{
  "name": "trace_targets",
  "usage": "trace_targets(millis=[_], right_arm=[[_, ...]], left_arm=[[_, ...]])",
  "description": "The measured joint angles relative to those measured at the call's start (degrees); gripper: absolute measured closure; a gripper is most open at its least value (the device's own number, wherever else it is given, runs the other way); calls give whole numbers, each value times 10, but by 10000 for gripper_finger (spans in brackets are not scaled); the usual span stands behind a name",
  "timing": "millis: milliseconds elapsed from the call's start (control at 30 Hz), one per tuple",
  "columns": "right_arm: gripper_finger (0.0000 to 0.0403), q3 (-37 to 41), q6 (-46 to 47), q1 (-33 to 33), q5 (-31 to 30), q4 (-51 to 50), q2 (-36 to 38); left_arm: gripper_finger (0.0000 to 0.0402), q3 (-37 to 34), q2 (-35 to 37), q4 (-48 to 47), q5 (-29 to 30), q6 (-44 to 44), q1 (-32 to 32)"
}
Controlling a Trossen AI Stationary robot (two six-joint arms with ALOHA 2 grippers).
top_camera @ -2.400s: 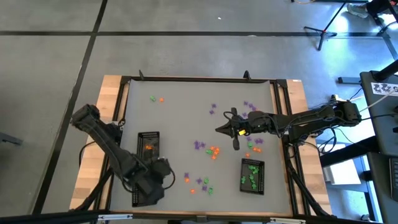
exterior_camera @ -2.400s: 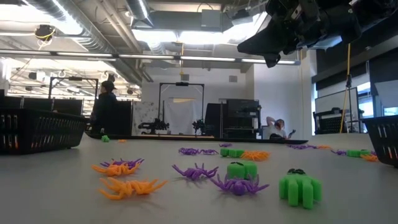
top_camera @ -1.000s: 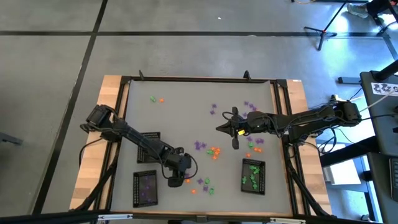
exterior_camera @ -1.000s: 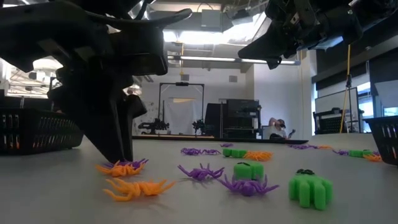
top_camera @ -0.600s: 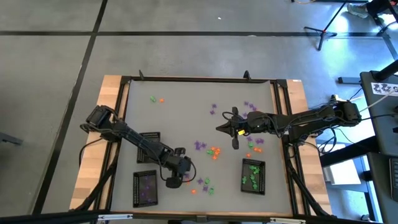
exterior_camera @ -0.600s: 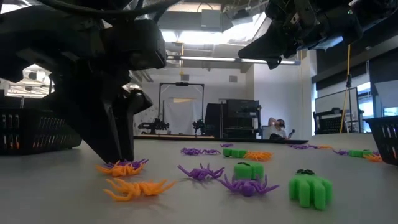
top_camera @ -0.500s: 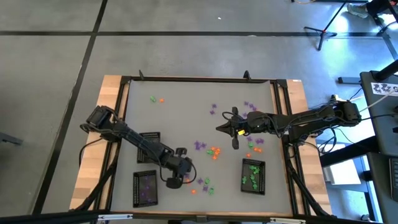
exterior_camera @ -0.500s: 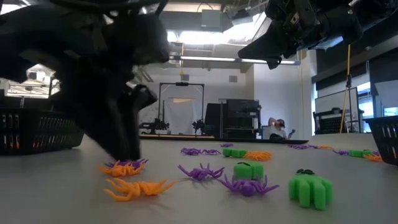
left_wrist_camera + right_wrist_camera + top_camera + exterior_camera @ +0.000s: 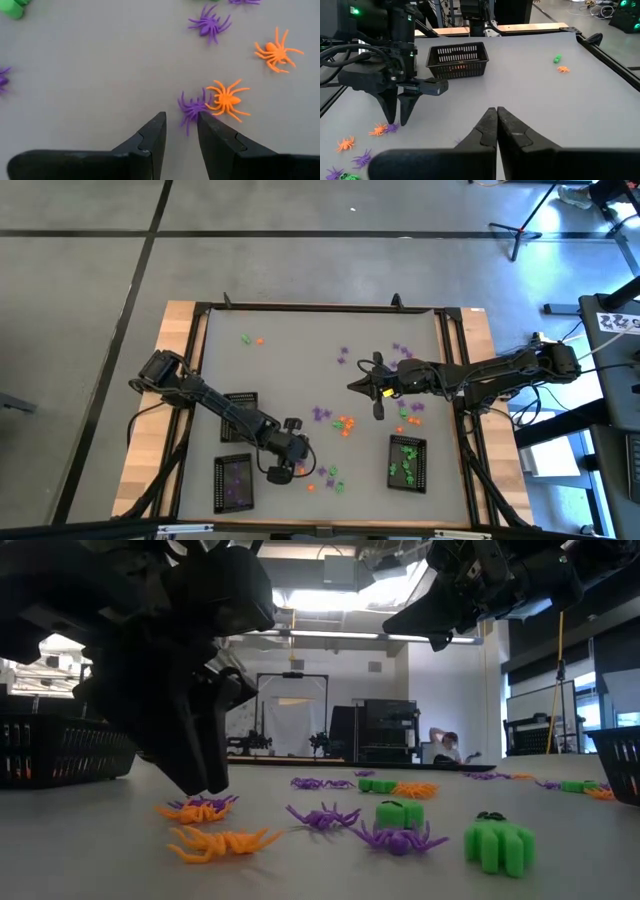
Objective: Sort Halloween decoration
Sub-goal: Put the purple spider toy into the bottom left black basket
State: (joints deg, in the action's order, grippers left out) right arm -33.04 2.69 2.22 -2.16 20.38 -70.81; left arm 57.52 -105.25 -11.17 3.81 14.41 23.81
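Room, low view: workshop beyond grey table (image 9: 560,840); I see a person (image 9: 447,746) seated far back.
High view: left gripper (image 9: 293,469) low near front trinkets (image 9: 322,476); right gripper (image 9: 372,388) mid-table.
Left wrist view: fingers (image 9: 150,140) narrowly parted, empty, straddling purple spider (image 9: 192,107) touching orange spider (image 9: 226,98).
Right wrist view: own fingers (image 9: 487,131) pressed together, empty; mesh tray (image 9: 457,60) beyond.

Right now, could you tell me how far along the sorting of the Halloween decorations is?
Partly done: the green-filled tray, purple-filled tray and orange-holding tray already hold trinkets. In hand: the left gripper, open, is down at a purple spider touching an orange spider. Left: many loose trinkets on the table. The right gripper waits, shut.
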Motion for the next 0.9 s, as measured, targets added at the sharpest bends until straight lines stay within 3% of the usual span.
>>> trace_targets(millis=[467,900], right_arm=[[398,0,0,0,0,0,0],[398,0,0,0,-4,-5,0]], left_arm=[[359,0,0,2,-20,0,0],[361,3,-39,37,-29,0,0]])
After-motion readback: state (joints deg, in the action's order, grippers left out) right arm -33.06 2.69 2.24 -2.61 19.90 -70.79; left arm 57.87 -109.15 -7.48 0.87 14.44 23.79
